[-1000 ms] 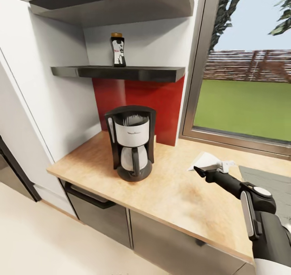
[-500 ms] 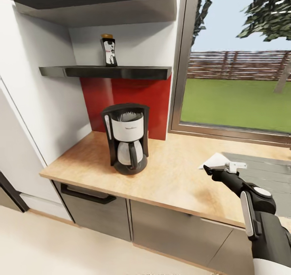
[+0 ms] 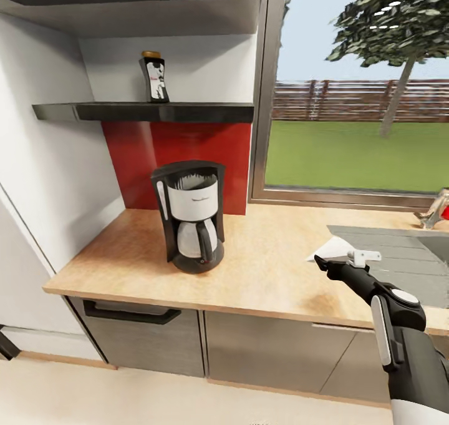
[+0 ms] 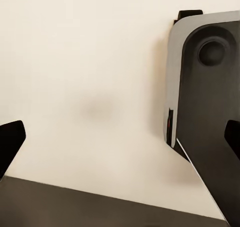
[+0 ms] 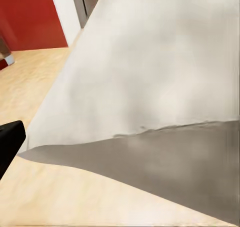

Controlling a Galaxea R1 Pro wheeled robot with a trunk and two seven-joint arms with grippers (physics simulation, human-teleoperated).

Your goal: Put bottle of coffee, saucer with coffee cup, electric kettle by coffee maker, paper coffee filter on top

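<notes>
Beige bench (image 3: 268, 275) carries coffee maker (image 3: 189, 216) at left; right gripper (image 3: 337, 259), jaws clamped on paper filter (image 3: 330, 249), hovers right of it, next needs lifting onto maker's top; left jaws apart.

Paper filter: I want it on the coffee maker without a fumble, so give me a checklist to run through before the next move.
1. Paper filter held in the right gripper: ok.
2. Coffee maker upright on the countertop: ok.
3. Coffee maker's top open, nothing lying on it: ok.
4. Bare countertop between right gripper and coffee maker: ok.
5. Filter aligned over the coffee maker: not ok, it is off to the side and lower than the top.
6. Firmness of the grasp: cannot tell.
</notes>
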